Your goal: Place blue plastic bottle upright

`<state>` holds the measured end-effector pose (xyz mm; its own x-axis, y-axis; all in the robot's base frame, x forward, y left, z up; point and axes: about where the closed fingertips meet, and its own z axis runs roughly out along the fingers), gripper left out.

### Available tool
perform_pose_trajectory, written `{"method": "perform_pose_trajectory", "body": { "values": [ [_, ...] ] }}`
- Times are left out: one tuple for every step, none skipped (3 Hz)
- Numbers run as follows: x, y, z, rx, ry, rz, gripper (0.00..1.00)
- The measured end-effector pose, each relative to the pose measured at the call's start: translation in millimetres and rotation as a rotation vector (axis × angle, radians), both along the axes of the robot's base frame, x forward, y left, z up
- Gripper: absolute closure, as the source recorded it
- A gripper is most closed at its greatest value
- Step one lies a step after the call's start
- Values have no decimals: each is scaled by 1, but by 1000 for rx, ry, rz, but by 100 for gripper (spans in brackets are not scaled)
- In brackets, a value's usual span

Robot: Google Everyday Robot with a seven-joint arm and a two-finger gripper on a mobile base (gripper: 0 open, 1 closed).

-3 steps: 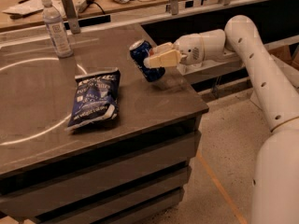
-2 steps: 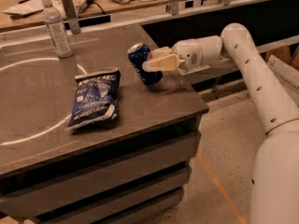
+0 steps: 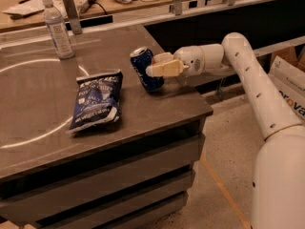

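The dark-blue soda can (image 3: 144, 67) with a silver top stands nearly upright, leaning slightly left, near the right edge of the grey table (image 3: 43, 109). My gripper (image 3: 153, 65) reaches in from the right on the white arm (image 3: 248, 80), and its cream fingers (image 3: 164, 69) are opening at the can's right side. The can's base is at or just above the tabletop; I cannot tell whether it touches.
A flat dark-blue chip bag (image 3: 96, 100) lies left of the can. A clear water bottle (image 3: 56, 28) with a white cap stands at the back left. A white arc is marked on the tabletop. The table's right edge drops to the floor.
The can has turned from tilted to nearly upright in my gripper and shifted slightly left and down toward the tabletop. The chip bag and water bottle have not moved.
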<state>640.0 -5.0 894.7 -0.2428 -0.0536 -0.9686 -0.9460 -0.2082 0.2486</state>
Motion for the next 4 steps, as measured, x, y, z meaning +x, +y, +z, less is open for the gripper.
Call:
{"method": "perform_pose_trajectory", "body": {
  "values": [
    [0, -2, -6, 11, 16, 12, 54],
    [1, -5, -11, 14, 24, 15, 31],
    [0, -14, -12, -4, 19, 12, 1],
    [-1, -25, -11, -25, 12, 0, 0]
  ]
}}
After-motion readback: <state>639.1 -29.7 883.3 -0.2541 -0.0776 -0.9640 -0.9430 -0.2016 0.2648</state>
